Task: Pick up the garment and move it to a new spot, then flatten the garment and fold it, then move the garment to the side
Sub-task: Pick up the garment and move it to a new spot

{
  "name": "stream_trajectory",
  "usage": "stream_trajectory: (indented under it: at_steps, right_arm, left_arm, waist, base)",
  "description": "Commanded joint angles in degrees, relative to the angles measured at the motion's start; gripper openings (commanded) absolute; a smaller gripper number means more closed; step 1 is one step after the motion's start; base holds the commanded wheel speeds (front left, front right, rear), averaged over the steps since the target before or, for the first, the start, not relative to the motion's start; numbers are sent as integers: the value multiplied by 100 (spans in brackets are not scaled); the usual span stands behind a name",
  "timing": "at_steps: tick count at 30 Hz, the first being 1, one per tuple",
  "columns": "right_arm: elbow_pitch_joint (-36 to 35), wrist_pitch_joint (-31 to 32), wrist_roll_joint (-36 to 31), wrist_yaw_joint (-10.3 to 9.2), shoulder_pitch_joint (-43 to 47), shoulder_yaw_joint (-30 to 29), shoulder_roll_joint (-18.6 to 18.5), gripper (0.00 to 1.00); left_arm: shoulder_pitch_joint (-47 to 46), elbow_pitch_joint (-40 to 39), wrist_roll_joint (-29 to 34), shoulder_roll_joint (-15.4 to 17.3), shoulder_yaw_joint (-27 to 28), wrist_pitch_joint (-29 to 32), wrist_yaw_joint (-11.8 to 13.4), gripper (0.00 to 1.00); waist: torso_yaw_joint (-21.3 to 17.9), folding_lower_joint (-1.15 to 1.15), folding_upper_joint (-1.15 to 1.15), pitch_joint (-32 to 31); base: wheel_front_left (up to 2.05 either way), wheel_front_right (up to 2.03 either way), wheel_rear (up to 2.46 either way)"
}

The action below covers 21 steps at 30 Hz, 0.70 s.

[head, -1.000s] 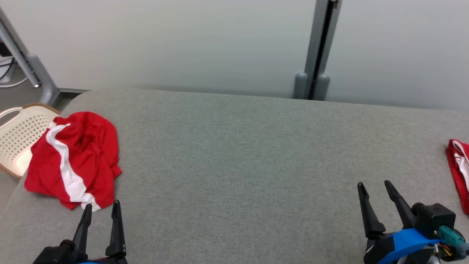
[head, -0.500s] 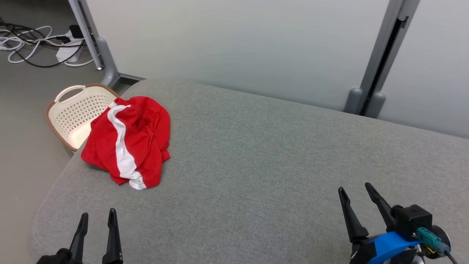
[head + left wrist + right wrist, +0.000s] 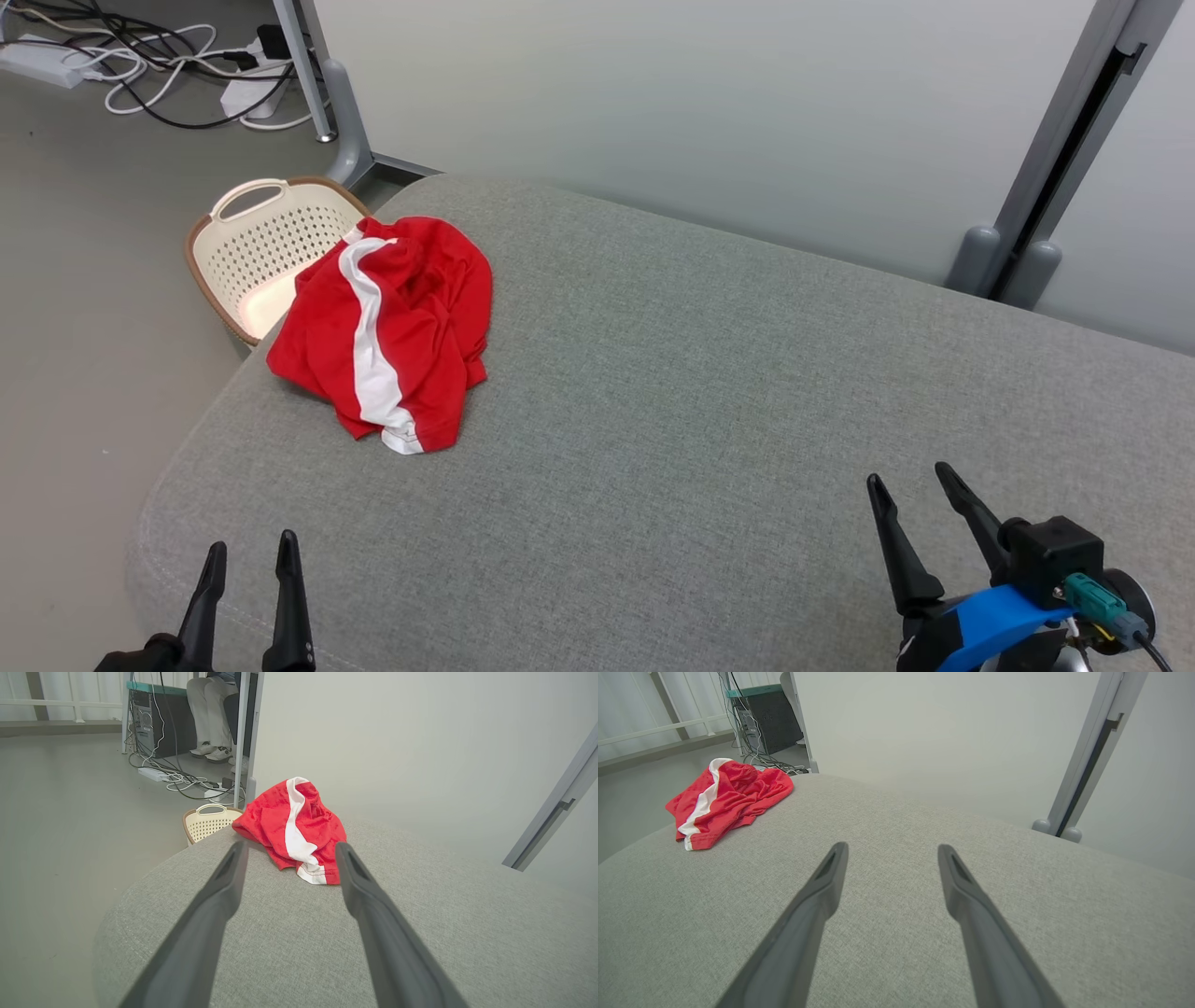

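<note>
Head view: crumpled red mesh garment (image 3: 420, 308) with a white stripe, left of centre, on the left end of the grey fabric-covered worktop (image 3: 672, 420). Its upper-left edge hangs over the worktop's edge, above the cream perforated plastic basket (image 3: 266, 233) on the floor. White and black cables (image 3: 159, 75) in the upper left corner. Grey metal post (image 3: 1055, 159) at upper right. Left end effector (image 3: 250, 546) at bottom left, fingers spread, nothing between them, well apart from the garment. Right end effector (image 3: 907, 476) at bottom right, fingers spread, holding nothing, over bare worktop.

Left wrist view: left end effector (image 3: 290, 845) spread wide, tips framing the garment (image 3: 271, 821) at centre frame, not touching it. Basket (image 3: 205, 823) just left of the garment. A seated person's legs (image 3: 210, 714) at top, left of centre, beside a dark computer case (image 3: 159, 723).

Right wrist view: right end effector (image 3: 892, 846) spread, pointing across bare worktop (image 3: 1017, 905). Garment (image 3: 738, 793) at upper left, well apart from the fingers. Post (image 3: 1083, 760) at upper right.
</note>
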Motion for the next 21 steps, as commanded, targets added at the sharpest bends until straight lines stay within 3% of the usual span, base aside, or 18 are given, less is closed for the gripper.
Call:
stream_trajectory:
  at_steps: [1, 12, 21]
  right_arm:
    - [-7, 11, 23, 1, -55, -9, -47, 100]
    - [-6, -13, 46, 1, -19, -15, 8, 100]
    - [-197, 55, -23, 1, -179, -68, -101, 100]
  left_arm:
    - [-30, -20, 16, -14, 1, -21, 32, 100]
    - [-211, -141, 0, 91, 1, 76, 37, 100]
    - [-1299, -383, -245, 317, 80, 873, 82, 100]
  waist:
    - [25, 0, 0, 6]
    - [-6, 0, 0, 9]
    - [-131, 0, 0, 429]
  base:
    - [0, 0, 0]
    - [0, 0, 0]
    - [0, 0, 0]
